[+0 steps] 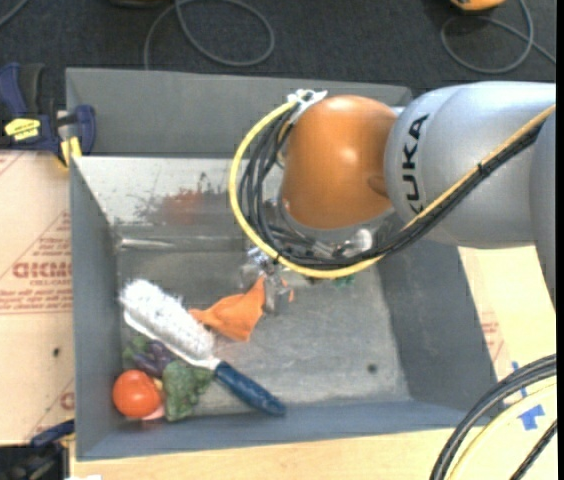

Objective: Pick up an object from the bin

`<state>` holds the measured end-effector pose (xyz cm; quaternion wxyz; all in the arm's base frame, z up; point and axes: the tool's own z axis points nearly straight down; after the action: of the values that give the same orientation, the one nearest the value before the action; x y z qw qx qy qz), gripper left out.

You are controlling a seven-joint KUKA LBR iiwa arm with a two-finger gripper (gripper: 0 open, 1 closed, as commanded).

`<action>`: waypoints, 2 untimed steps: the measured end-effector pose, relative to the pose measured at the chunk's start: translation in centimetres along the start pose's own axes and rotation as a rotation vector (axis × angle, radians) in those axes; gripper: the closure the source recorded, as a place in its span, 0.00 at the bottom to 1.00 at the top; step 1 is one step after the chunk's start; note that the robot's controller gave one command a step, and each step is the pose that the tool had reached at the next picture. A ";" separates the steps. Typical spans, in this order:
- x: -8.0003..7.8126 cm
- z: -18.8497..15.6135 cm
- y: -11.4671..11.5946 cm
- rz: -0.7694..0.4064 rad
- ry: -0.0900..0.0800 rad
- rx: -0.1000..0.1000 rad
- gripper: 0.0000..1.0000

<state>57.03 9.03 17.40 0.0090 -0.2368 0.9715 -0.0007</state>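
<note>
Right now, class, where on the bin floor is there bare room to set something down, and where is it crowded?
Bare floor: the right half, bordered by the orange floppy piece, the brush and the bin's right wall. Crowded: the lower left corner, where the brush, a red ball and a green leafy thing lie heaped.

We look down close on the grey metal bin [442,338] from above and slightly to one side, the arm [482,158] reaching in from our right
</note>
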 end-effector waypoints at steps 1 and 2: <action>-3.2 5.2 -1.8 0.008 -0.014 0.003 1.00; -2.5 3.8 -1.4 0.031 0.010 -0.005 1.00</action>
<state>59.92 8.96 13.62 0.0035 -0.2219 0.9751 0.0006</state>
